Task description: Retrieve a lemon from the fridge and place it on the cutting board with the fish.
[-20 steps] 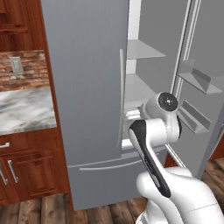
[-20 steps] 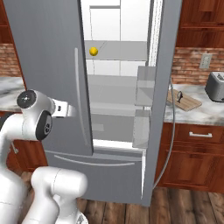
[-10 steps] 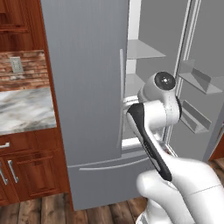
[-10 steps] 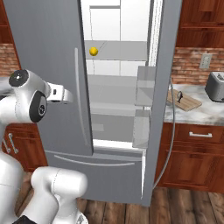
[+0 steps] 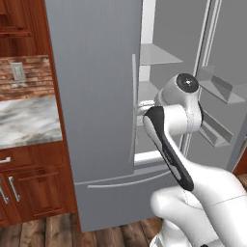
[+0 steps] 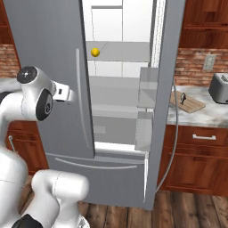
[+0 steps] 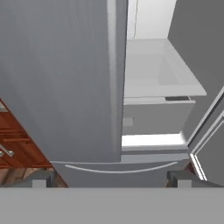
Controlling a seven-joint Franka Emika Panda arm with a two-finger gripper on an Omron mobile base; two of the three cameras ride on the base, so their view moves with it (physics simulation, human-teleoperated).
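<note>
The jaws stand apart and empty, aimed low at the fridge [image 7: 87, 87], whose right door hangs open ahead of them. The lemon [image 6: 95, 52] sits on an upper shelf, well above and beyond the jaws. Farther right, the cutting board [image 6: 187, 102] with the fish [image 6: 182, 98] lies on the marble surface [image 6: 209, 113]. Reaching is in hand; next, I judge, raise the hand toward that shelf.

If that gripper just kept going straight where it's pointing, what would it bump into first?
Probably the fridge: the gripper aims at the closed left door's lower inner edge, beside the open gap. Depth is unclear, so it might slip into the shelves instead.
</note>
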